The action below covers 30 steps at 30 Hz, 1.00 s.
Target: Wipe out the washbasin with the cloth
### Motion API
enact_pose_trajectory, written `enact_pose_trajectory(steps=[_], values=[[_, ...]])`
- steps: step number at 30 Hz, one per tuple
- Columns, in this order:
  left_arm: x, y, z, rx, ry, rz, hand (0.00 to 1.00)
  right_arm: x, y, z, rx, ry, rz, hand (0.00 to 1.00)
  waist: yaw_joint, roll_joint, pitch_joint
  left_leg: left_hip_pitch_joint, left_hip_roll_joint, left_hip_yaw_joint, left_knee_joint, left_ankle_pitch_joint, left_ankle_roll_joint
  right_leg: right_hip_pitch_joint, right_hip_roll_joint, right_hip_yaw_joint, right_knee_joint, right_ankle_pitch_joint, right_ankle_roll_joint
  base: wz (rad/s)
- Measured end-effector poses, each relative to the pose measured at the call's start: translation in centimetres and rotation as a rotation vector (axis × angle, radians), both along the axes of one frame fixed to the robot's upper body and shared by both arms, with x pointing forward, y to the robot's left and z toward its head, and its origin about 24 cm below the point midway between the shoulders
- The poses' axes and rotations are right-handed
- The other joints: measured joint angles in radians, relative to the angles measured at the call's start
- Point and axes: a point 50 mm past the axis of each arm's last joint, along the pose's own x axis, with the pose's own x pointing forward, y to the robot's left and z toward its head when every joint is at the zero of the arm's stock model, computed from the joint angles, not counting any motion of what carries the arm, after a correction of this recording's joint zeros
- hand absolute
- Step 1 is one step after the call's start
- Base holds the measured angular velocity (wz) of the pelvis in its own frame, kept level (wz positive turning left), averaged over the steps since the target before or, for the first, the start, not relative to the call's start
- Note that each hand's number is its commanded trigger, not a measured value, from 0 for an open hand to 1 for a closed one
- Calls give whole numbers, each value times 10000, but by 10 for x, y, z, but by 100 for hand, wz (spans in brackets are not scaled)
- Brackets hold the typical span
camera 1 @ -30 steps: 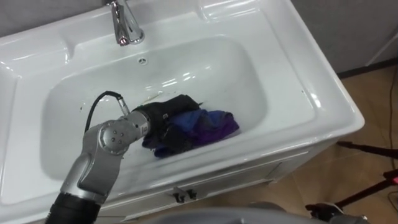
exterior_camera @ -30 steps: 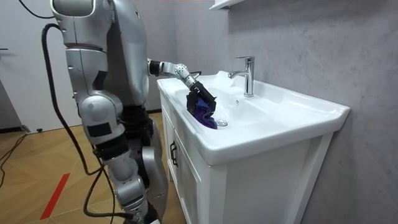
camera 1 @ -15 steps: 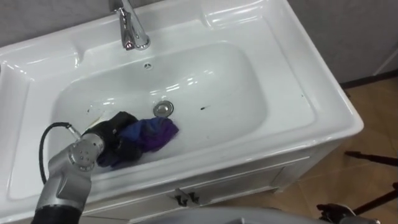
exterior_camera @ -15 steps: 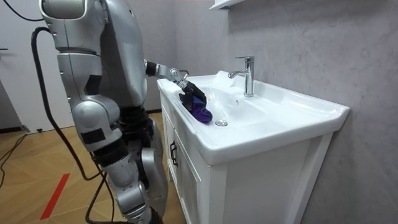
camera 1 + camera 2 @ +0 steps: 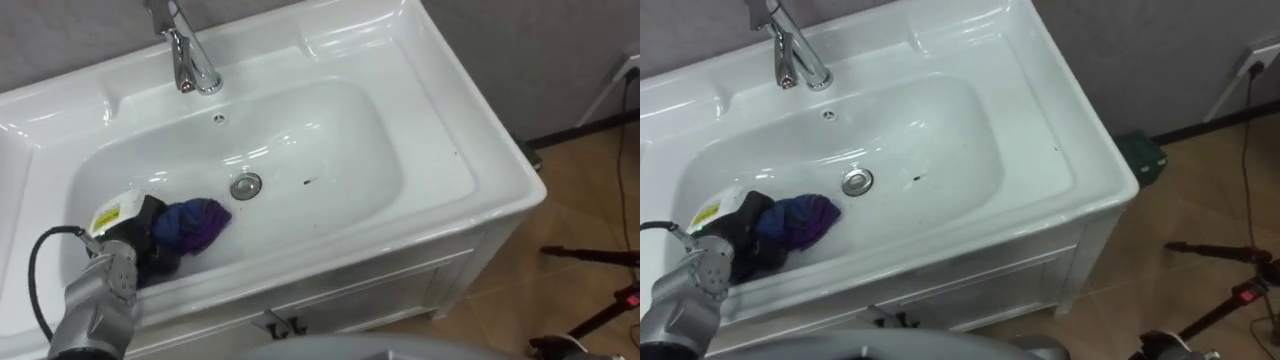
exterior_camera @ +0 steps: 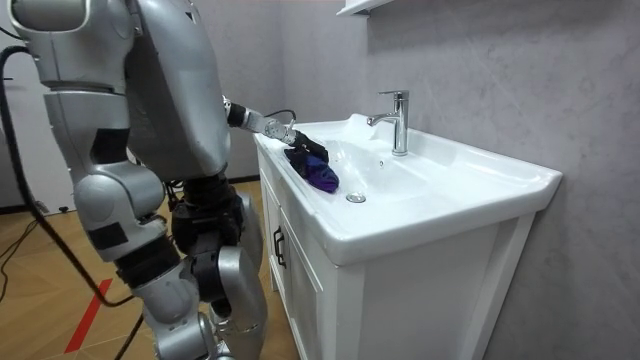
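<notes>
White cabinet (image 6: 420, 290) is my reference. Chrome faucet (image 6: 397, 118) on top of it at the back, upright, spout towards the cabinet front. Round chrome drain plug (image 5: 246, 186) below the spout. Dark door handles (image 6: 276, 248) on the cabinet front, near its top edge. Grey wall (image 6: 500, 70) directly behind the cabinet, white shelf (image 6: 360, 6) on it above. Wood floor (image 6: 60, 260) all around, red stripe (image 6: 88, 312) well out from the front. Facing the cabinet front: wall socket (image 5: 1262, 55) to the right with a cable hanging, dark green box (image 5: 1143, 155) on the floor just beside that end, black stand legs (image 5: 1220, 250) further out.
</notes>
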Motion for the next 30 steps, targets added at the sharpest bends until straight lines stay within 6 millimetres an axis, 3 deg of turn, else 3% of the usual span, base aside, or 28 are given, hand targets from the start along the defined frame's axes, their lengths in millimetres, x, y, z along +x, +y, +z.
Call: enact_pose_trajectory(steps=[6,14,22,30], values=[[-14,3,-3,1325,248,-337,100,-6,-3,1,-37,29,-425,0,-32,172,-107,-49,80,-10,-4,54,-81,-16,41,-193,-1,41,-116,-8],[-20,8,-5,2348,227,-616,100,-3,-6,2,-192,-376,-590,0,-58,367,-75,-60,122,20,-65,54,-84,-40,35,-423,-39,32,-137,0],[-22,9,-6,2858,-129,-813,100,-6,-6,2,-296,-711,-819,0,-73,344,-67,-205,129,-16,-86,64,-98,-182,22,-510,-33,34,-142,1],[-20,9,-7,3355,-596,-893,100,-17,-6,1,-370,-793,-1397,0,-98,105,10,-167,129,-160,-205,116,-185,-189,21,-579,-46,34,-144,3]])
